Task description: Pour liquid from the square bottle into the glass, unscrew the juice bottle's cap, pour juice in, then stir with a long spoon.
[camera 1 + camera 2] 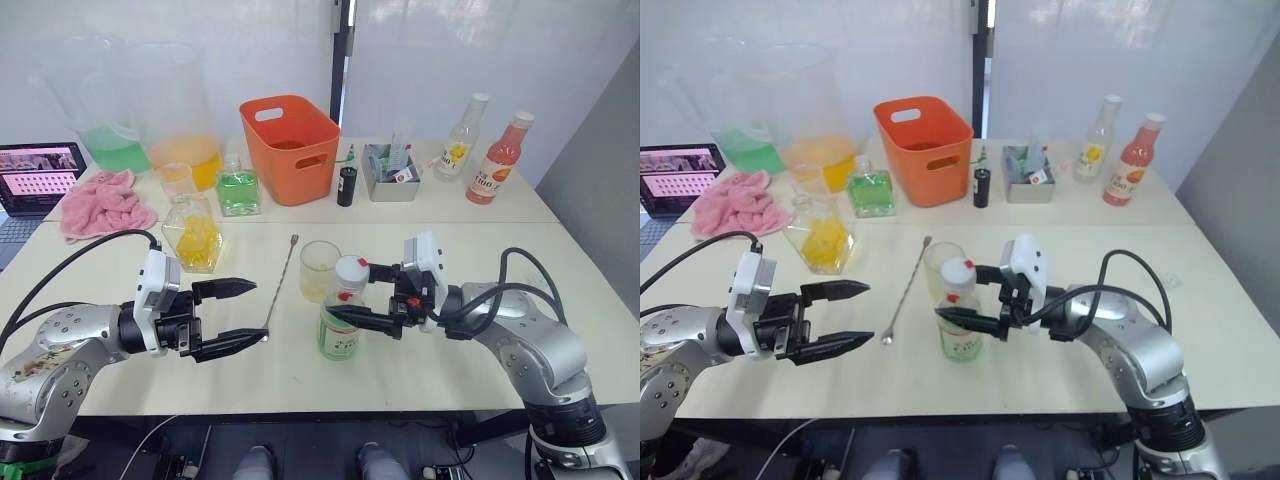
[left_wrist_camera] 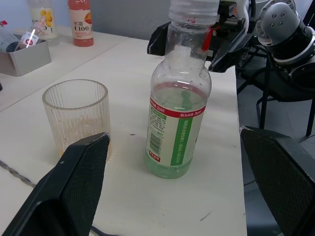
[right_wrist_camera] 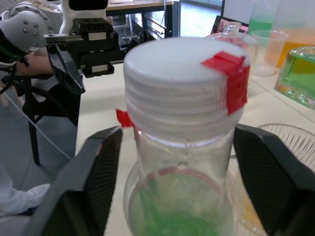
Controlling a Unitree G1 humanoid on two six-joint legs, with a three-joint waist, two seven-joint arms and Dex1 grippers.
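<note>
Juice bottle (image 1: 340, 320) stands capped on the counter (image 1: 480, 340) just beside the glass (image 1: 319, 270), right hand (image 1: 362, 296) open astride its cap (image 1: 351, 270), left hand (image 1: 235, 316) open, empty; unsteadied, twisting may topple it.

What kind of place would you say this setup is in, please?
Probably a robot lab or test room, not a kitchen: drink props on a plain white table against blank walls, a laptop at one end, and two large beakers of coloured liquid at the back left.
</note>
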